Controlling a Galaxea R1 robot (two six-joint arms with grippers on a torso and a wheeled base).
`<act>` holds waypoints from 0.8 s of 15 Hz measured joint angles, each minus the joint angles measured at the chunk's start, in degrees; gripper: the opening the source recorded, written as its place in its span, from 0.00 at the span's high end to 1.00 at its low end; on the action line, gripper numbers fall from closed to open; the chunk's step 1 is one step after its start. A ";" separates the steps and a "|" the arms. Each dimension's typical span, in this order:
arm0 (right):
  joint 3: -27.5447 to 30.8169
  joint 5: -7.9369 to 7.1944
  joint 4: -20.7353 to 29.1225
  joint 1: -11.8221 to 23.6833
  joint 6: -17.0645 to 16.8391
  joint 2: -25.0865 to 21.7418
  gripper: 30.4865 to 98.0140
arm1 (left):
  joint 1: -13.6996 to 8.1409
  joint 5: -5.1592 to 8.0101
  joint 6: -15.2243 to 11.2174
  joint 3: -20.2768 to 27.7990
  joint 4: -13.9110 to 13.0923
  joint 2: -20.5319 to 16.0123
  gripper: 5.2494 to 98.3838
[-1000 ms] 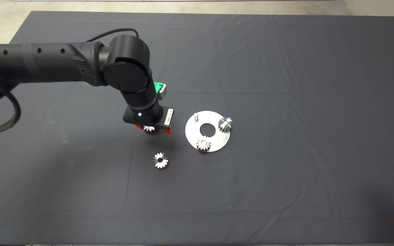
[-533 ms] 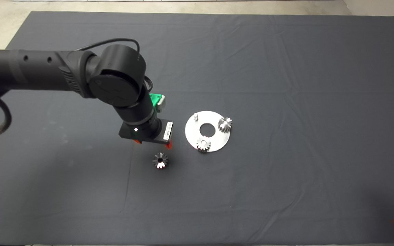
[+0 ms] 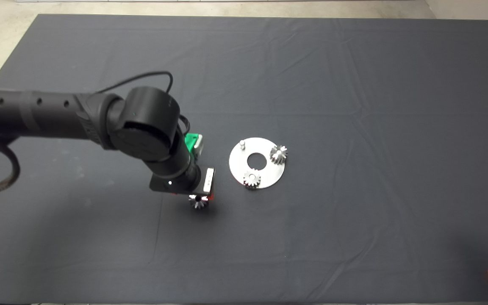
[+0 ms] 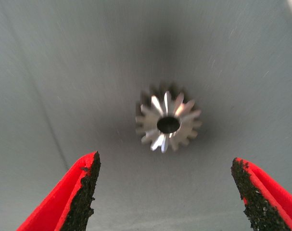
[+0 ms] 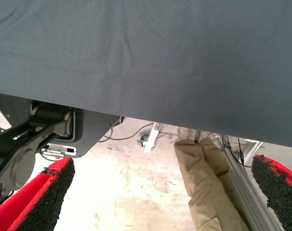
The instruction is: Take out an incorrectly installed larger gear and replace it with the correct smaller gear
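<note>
A wide dark grey cloth mat (image 3: 354, 84), creased in long folds, covers the table. On it, near the middle, lies a flat round silver metal plate (image 3: 237, 163) with a round centre hole, an upright pin and two small steel gears standing on it. Just beside the plate, toward the front, a silver steel toothed gear with a dark centre hole (image 3: 198, 202) rests on the mat.

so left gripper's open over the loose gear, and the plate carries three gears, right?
Not quite. The head view shows the plate carrying two gears, one and another; the third pin is bare. The left gripper is open over the loose gear.
</note>
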 measured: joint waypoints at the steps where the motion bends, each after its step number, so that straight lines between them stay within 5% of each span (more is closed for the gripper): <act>1: 0.00 0.02 0.00 0.00 0.00 0.00 0.02 | 0.11 0.02 -0.02 0.04 0.81 -0.02 0.32; 12: 0.00 0.00 0.00 0.00 0.00 0.00 0.02 | 4.71 -0.05 -0.20 -1.21 5.66 0.27 0.32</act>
